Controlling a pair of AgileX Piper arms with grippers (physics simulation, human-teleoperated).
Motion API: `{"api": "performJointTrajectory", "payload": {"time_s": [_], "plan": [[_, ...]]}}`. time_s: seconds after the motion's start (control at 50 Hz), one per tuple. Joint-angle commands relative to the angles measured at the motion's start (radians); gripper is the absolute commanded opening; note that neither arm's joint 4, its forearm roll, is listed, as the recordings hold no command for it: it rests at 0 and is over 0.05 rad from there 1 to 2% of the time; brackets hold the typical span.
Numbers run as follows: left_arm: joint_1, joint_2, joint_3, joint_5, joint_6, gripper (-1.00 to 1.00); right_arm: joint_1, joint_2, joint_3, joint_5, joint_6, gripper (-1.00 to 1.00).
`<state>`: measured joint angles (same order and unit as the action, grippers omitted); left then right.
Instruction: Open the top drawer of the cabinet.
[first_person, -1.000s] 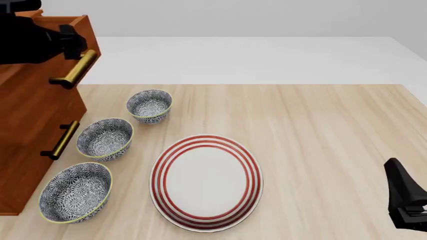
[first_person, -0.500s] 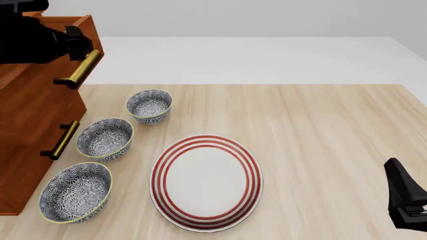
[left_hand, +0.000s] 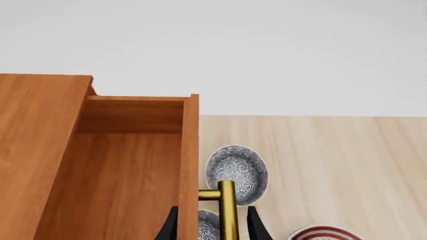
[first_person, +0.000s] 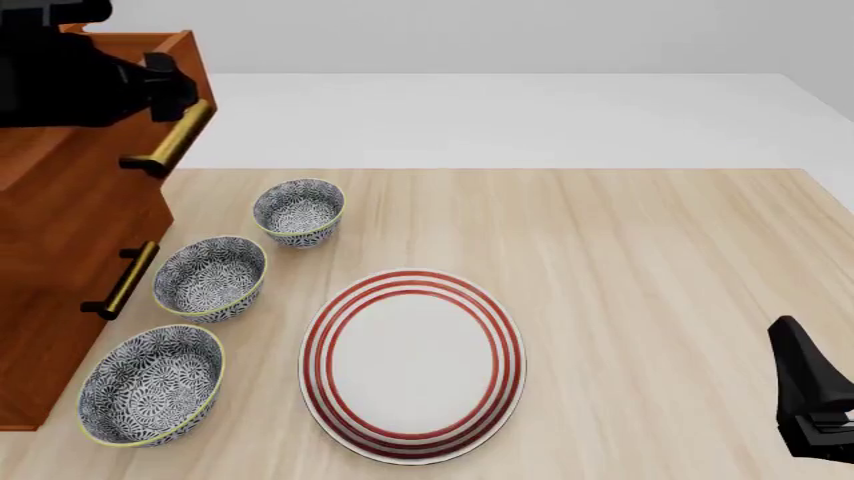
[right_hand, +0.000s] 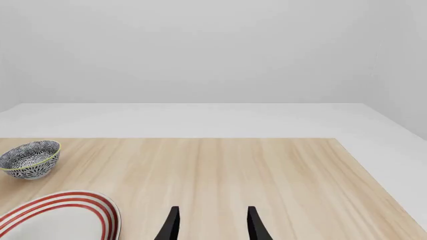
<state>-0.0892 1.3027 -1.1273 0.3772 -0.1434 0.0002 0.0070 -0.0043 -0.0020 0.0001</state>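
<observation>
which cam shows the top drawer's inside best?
Left wrist view: it looks down into the top drawer, pulled out of the cabinet. Front view shows only its front corner and brass handle. Right wrist view shows none of it.

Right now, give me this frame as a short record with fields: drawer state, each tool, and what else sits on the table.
top drawer: pulled partly out of the cabinet, inside looks empty where visible
handle: brass bar, between the left tool's fingers
left tool: open around the handle
right tool: open, holding nothing, low over bare table on the right side
lower drawer handle: untouched
bowls: three patterned, in a row beside the cabinet
plate: red-striped, mid-table, nothing on it
</observation>
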Motion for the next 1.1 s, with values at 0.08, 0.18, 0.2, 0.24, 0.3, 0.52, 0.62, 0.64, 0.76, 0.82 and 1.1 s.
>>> {"api": "performJointTrajectory", "payload": {"time_s": [0.08, 0.18, 0.2, 0.24, 0.3, 0.52, 0.62, 0.64, 0.76, 0.82, 1.1], "plan": [[-0.041, 0.038, 0.058, 0.013, 0.041, 1.00, 0.000, 0.000, 0.000, 0.000, 0.000, 1.00], [-0.050, 0.034, 0.068, 0.007, 0.037, 1.00, 0.000, 0.000, 0.000, 0.000, 0.000, 1.00], [-0.053, 0.033, 0.072, 0.005, 0.039, 1.00, 0.000, 0.000, 0.000, 0.000, 0.000, 1.00], [-0.055, 0.034, 0.073, 0.003, 0.039, 1.00, 0.000, 0.000, 0.000, 0.000, 0.000, 1.00], [-0.066, 0.031, 0.079, -0.001, 0.036, 1.00, 0.000, 0.000, 0.000, 0.000, 0.000, 1.00], [-0.095, 0.046, 0.046, 0.023, 0.044, 1.00, 0.000, 0.000, 0.000, 0.000, 0.000, 1.00], [-0.104, 0.055, 0.037, 0.026, 0.046, 1.00, 0.000, 0.000, 0.000, 0.000, 0.000, 1.00], [-0.110, 0.054, 0.037, 0.027, 0.043, 1.00, 0.000, 0.000, 0.000, 0.000, 0.000, 1.00], [-0.116, 0.057, 0.024, 0.034, 0.047, 1.00, 0.000, 0.000, 0.000, 0.000, 0.000, 1.00], [-0.119, 0.058, 0.020, 0.035, 0.042, 1.00, 0.000, 0.000, 0.000, 0.000, 0.000, 1.00], [-0.127, 0.063, 0.002, 0.049, 0.049, 1.00, 0.000, 0.000, 0.000, 0.000, 0.000, 1.00]]}}
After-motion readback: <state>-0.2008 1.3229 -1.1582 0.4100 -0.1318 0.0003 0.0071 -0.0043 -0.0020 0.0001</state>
